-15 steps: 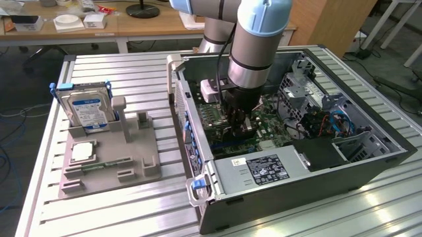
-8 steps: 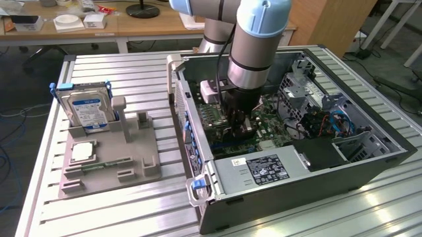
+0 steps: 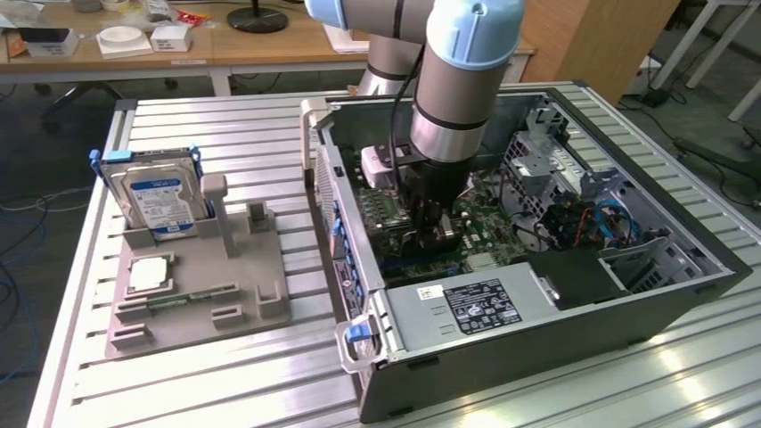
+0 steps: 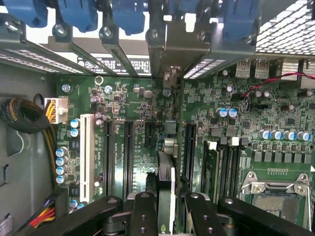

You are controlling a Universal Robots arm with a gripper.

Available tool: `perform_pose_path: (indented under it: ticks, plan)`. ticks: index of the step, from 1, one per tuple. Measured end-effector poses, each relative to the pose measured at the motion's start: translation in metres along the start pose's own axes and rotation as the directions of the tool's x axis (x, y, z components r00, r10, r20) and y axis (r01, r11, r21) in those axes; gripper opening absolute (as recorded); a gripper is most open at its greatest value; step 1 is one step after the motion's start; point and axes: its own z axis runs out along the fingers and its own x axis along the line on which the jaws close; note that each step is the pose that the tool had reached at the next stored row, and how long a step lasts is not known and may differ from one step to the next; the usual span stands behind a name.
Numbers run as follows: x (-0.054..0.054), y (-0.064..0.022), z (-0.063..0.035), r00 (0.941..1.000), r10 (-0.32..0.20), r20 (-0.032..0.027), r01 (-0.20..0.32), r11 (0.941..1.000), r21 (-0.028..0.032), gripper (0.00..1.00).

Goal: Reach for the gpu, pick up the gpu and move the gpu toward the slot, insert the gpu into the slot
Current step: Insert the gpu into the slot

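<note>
The black two-fingered gripper [image 4: 166, 206] pinches the thin dark gpu card [image 4: 166, 172] edge-on, inside the open computer case [image 3: 666, 299]. Judged step: insertion; the card must line up squarely with the long black slot [image 4: 189, 147] on the green motherboard [image 4: 142, 105] and be pressed straight down.

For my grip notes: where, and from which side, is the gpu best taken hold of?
Probably the gpu by its upper edge, from above, a finger on each flat face. It stands on edge over the motherboard, so the gripper pinches across its thickness, leaving the lower edge free.
</note>
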Motion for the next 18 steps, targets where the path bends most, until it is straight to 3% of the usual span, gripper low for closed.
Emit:
perform_pose_path:
  ticks: [3,4,6,7,10,14,16,18]
  plan:
    - [0.0,0.0,0.0,1.0,0.0,0.0,0.0,1.0,0.0,0.27]
    - [-0.0002,0.0002,0.0,1.0,0.0,0.002,0.0,1.0,-0.0033,0.27]
    - [0.0,0.0,0.0,1.0,0.0,0.0002,0.0,1.0,-0.0001,0.27]
    - [-0.0002,0.0002,0.0,1.0,0.0,0.002,0.0,1.0,-0.0033,0.27]
    - [0.0,0.0,0.0,1.0,0.0,0.0002,0.0,1.0,-0.0004,0.27]
    - [0.0,0.0,0.0,1.0,0.0,0.0008,0.0,1.0,-0.0005,0.27]
    - [-0.0005,0.0006,0.0008,1.0,0.001,0.0054,-0.001,1.0,-0.0028,0.27]
    - [-0.0004,0.0005,-0.0001,1.0,0.001,0.0034,0.0,1.0,-0.0036,0.27]
